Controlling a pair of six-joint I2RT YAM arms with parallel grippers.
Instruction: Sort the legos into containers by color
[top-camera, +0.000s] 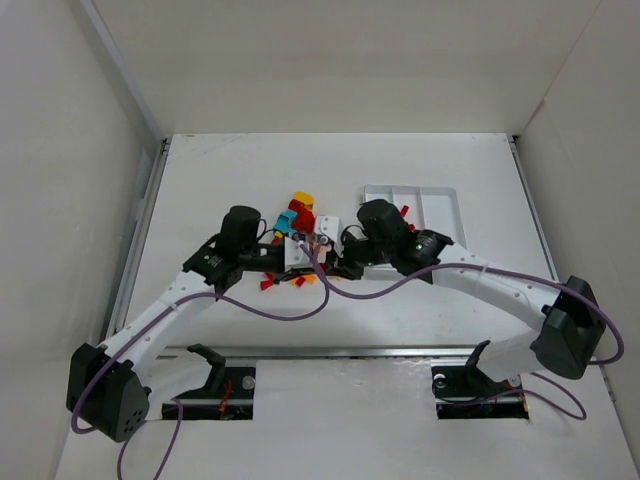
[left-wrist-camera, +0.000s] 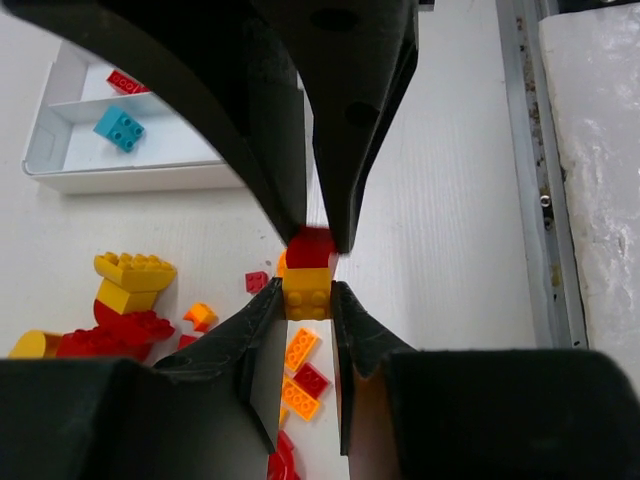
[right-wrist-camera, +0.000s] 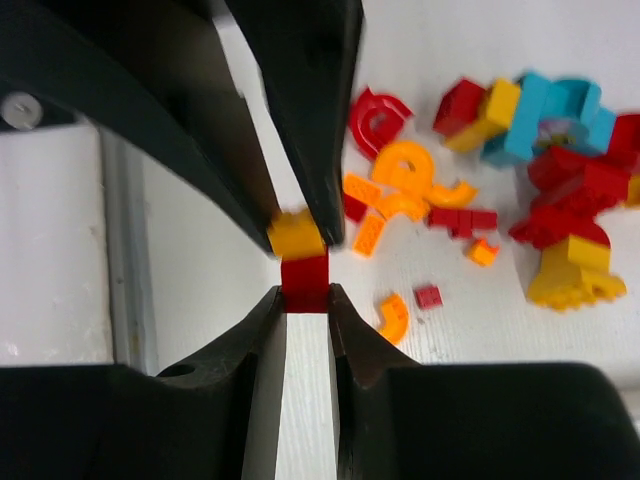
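The left gripper (left-wrist-camera: 308, 305) has its jaws clamped on a yellow brick (left-wrist-camera: 308, 290), a square piece of glossy plastic with four round studs on its face. The right gripper (right-wrist-camera: 305, 300) has its jaws clamped on a red brick (right-wrist-camera: 304, 278) that is joined to the yellow one. The pair sits between the two arms, over the bench (top-camera: 400, 310).

Loose legos (right-wrist-camera: 560, 190) lie heaped on the bench near the white tray (left-wrist-camera: 130, 178). They are studded blocks and curved arches in red, orange-yellow and teal. One tray compartment holds a teal brick (left-wrist-camera: 119, 127). The next compartment holds a red plate (left-wrist-camera: 127, 82).
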